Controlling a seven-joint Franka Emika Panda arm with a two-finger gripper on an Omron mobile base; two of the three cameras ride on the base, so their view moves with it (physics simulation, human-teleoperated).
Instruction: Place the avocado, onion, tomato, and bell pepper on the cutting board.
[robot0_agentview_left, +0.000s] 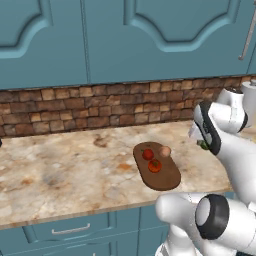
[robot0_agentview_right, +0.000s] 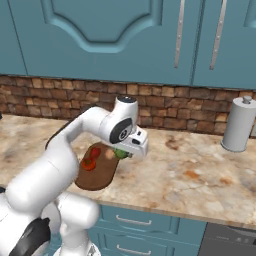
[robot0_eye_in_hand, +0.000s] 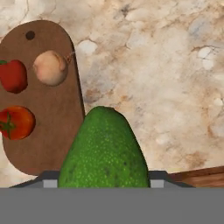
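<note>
The avocado was speckled bright green, the cutting board dark brown, the onion pale tan, the counter mottled beige marble

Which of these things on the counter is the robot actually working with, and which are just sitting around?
Part of the job:
- avocado, held in the end effector, above the counter beside the board
- onion, on the board
- two red fruits, on the board
- cutting board

Just lying about:
- paper towel roll, standing by the brick wall
</note>
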